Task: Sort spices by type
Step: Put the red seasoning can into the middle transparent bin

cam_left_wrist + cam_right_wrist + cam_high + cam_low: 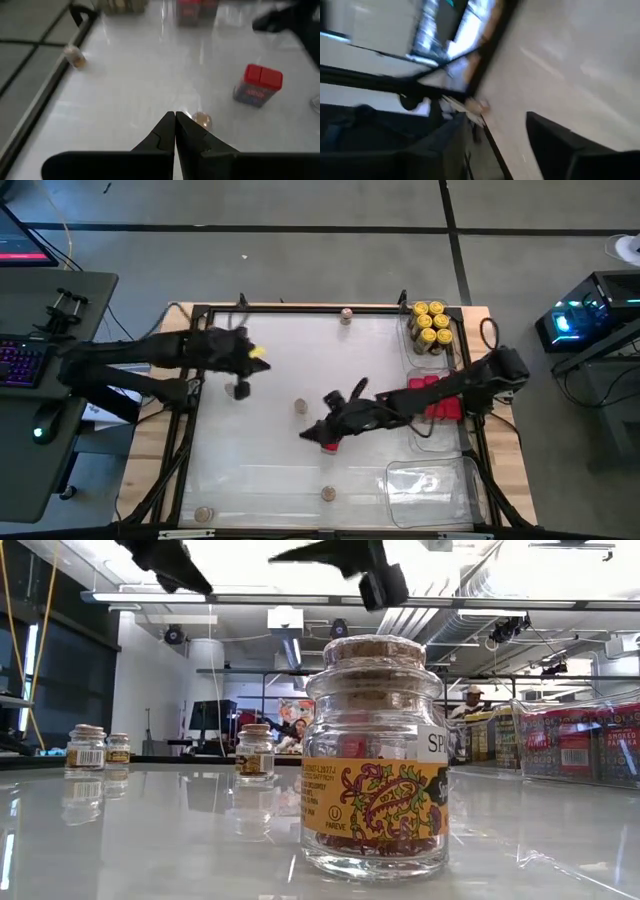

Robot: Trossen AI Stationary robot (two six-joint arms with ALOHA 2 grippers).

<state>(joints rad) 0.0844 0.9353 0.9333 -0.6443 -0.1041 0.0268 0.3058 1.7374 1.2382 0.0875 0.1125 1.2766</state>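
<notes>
A red boxy tin (328, 445) (257, 85) stands upright on the table's middle. My right gripper (312, 435) (495, 145) hovers open well above it and touches nothing. My left gripper (243, 383) (175, 122) is shut and empty above the table's left part, short of a cork-topped jar (300, 406) (201, 119). More such jars stand at the far edge (346, 315) (75, 56), the near edge (328, 493) (375, 760) and the near left corner (204, 513). Yellow-lidded jars (430, 325) fill a far-right tray. Red tins (435, 395) (580, 745) sit in the tray nearer than that one.
A clear plastic tray (430, 485) lies at the near right corner. A dark frame (300, 308) runs around the table. Bare tabletop lies along the near left side. A desk with a keyboard (25, 360) stands left of the table.
</notes>
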